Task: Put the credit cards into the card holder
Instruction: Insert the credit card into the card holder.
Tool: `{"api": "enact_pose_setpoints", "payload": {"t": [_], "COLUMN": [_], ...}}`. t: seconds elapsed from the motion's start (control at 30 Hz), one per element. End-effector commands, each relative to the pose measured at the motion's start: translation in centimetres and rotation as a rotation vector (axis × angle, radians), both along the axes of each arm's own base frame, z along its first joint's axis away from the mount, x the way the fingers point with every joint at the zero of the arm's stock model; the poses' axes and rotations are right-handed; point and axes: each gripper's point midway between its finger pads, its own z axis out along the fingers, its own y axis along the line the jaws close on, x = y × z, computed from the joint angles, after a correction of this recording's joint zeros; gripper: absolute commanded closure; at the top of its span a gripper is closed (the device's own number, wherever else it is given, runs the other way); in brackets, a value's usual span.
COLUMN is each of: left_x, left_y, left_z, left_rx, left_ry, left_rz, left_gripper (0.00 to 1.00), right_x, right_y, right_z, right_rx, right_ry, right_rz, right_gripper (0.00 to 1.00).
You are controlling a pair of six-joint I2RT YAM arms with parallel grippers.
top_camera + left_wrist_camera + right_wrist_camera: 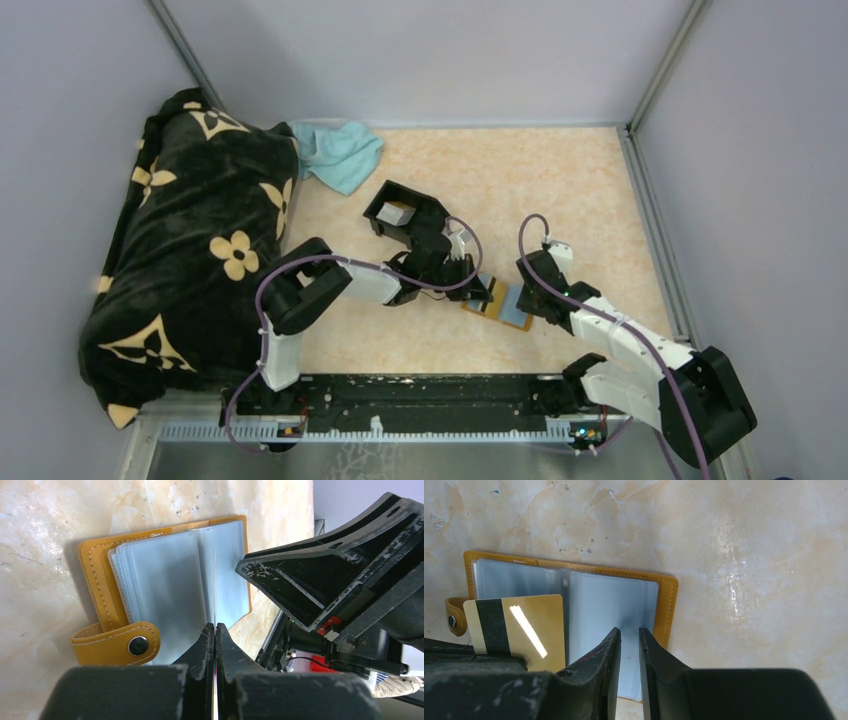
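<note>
Lying open on the beige counter (590,200), the orange-tan leather card holder (497,302) looks empty. Left-wrist view: the left hand (215,630) pinches a thin gold credit card (539,622) edge-on above its sleeves, not yet slotted. Right-wrist view: the right hand (629,635), slightly parted, seemingly grips nothing.

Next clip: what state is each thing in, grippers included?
card holder, open, lying flat, clear sleeves showing.
credit card, held over the holder, not yet inserted.
left gripper, shut on credit card.
right gripper, slightly open over the sleeves.
black tray, something pale inside.
</note>
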Motion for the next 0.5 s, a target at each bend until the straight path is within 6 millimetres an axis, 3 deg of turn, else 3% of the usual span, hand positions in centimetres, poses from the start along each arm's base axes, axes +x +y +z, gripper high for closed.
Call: {"api": "enact_pose_setpoints", "payload": {"t": [0.0,0.47], "left_x": [0.3,0.9], "left_y": [-0.2,-0.3], "left_z": [0.1,-1.5], "left_rx": [0.042,0.11], "left_ry": [-0.051,-0.041], "left_rz": [-0.037,-0.046], "left_gripper": [1.0,1.0], "right_x": [0.7,0.7], "right_y": [-0.1,-0.1], "right_z": [0.5,0.5], "right_rx": [0.005,0.007], "right_ry": [-0.027,-0.025], "right_rz": [-0.029,-0.029], "right_gripper": [0.79,0.79]}}
